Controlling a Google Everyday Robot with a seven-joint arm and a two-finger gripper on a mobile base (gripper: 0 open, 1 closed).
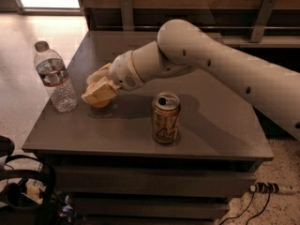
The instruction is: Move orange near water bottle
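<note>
The small round orange (101, 102) sits between the tan fingers of my gripper (98, 92), which is shut on it, low over the grey table (215, 130) at its left side. The fingers cover most of the fruit, and I cannot tell whether it touches the tabletop. The water bottle (55, 78), clear and ribbed with a grey cap and a dark label with a red band, stands upright near the table's left edge, a short gap to the left of the gripper. My white arm reaches in from the right.
A gold-tan open drink can (165, 118) stands upright near the table's front middle, right of the gripper. Dark gear and cables (23, 191) lie on the floor at the lower left. A power strip (272, 189) lies at the lower right. A wooden wall runs behind the table.
</note>
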